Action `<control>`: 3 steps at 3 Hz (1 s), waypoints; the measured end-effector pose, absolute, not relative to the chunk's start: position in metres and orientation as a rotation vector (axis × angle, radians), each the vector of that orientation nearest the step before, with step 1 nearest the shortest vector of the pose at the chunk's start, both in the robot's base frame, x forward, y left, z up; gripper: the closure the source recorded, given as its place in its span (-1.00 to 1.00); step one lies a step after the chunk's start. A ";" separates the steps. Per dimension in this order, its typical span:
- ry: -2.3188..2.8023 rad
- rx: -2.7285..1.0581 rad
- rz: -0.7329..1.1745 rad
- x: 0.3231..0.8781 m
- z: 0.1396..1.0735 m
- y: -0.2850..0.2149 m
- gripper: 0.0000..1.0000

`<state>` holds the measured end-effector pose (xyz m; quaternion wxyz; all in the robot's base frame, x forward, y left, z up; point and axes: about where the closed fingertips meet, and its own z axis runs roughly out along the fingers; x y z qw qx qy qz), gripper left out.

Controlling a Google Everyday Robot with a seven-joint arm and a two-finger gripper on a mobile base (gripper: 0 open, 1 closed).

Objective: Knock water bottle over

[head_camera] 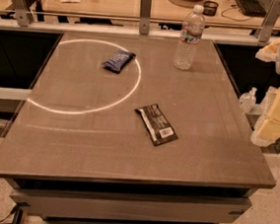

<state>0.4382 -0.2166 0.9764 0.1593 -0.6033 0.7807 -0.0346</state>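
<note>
The water bottle [189, 37] stands upright near the far right corner of the grey table [102, 145]. It is clear and ribbed, with a white cap and a label band near the top. My gripper [272, 121] hangs off the table's right edge, level with the middle of the table. It is to the right of the bottle, nearer the camera, and well apart from it. It holds nothing that I can see.
A blue snack bag [118, 60] lies at the far middle of the table and a black packet [156, 124] near the centre. A small clear pump bottle [248, 99] stands beyond the right edge. A rail and a cluttered desk [140, 5] lie behind.
</note>
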 end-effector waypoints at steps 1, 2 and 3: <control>2.231 -1.724 -0.099 0.438 0.976 -0.217 -1.00; 2.239 -1.664 -0.104 0.450 0.976 -0.222 -1.00; 2.242 -1.543 -0.087 0.476 0.972 -0.239 -1.00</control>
